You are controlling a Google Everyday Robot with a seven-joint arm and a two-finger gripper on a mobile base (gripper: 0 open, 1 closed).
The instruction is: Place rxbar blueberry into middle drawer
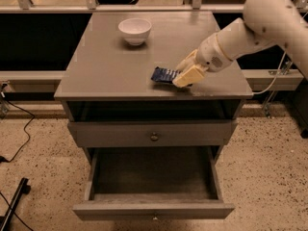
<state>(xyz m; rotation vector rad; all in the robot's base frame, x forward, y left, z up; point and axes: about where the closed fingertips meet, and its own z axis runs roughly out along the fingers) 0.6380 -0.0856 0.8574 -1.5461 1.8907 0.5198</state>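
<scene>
The rxbar blueberry [162,74], a flat dark blue bar with white stripes, is held just above the grey cabinet top [110,66], right of centre near the front edge. My gripper [185,70] reaches in from the right and sits at the bar's right end, one finger on each side, closed on it and lifting it just off the top. The middle drawer [154,210], the lower of the two, is pulled out below, and its inside shows nothing in it.
A white bowl [134,30] stands at the back left of the cabinet top. The upper drawer [154,134] with a round knob is closed. Black cables lie on the speckled floor [33,177] at the left. A railing runs behind the cabinet.
</scene>
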